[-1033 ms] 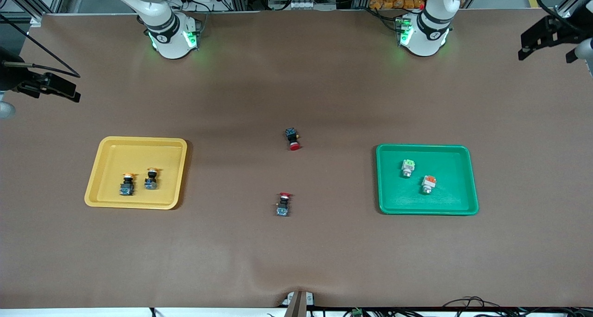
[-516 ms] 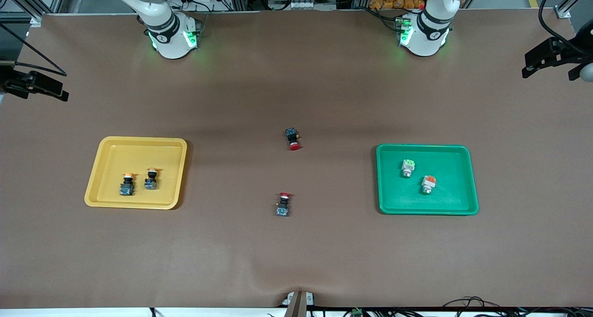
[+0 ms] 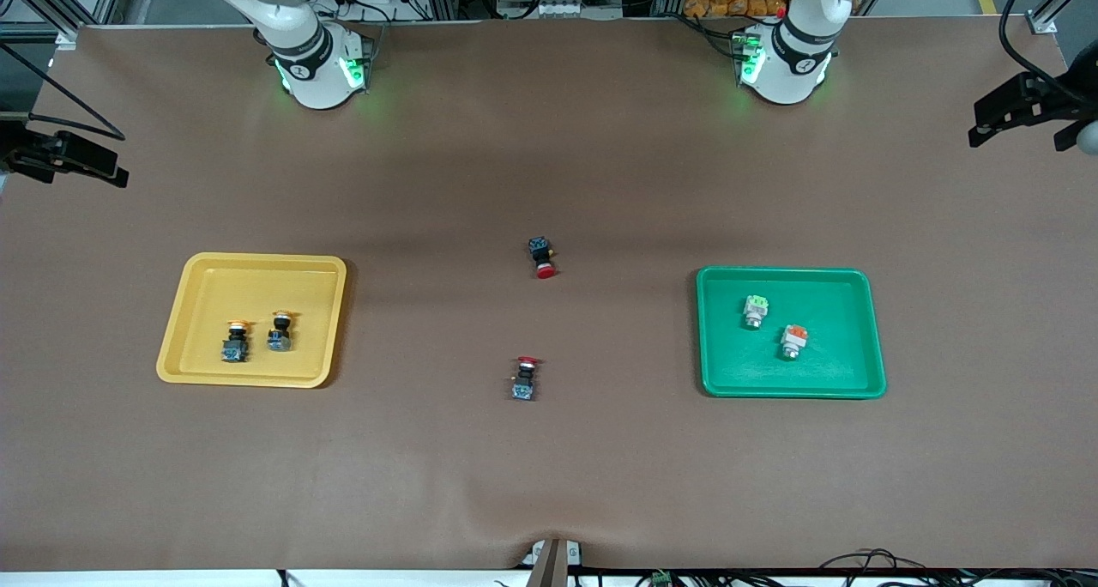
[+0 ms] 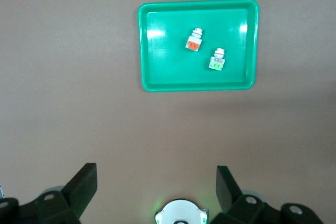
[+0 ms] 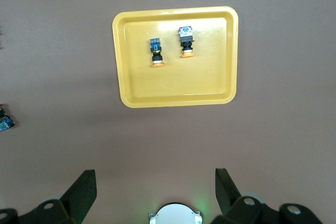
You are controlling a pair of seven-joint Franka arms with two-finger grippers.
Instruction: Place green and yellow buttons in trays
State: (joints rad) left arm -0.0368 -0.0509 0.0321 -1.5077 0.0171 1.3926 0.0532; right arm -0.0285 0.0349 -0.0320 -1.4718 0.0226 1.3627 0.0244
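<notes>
Both yellow-capped buttons (image 3: 257, 336) lay in the yellow tray (image 3: 206, 269) toward the right arm's end; the green-block button (image 3: 754, 310) and orange-block button (image 3: 793, 340) lay in the green tray (image 3: 858, 287) toward the left arm's end. The left gripper (image 4: 156, 188) and right gripper (image 5: 156, 188) hung empty with jaws spread wide, each high over its own tray; two red-capped buttons still lay loose in the middle of the table, outside both trays.

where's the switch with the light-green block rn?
The switch with the light-green block lies in the green tray toward the left arm's end of the table, beside the orange-block switch and a bit farther from the front camera than it.
</notes>
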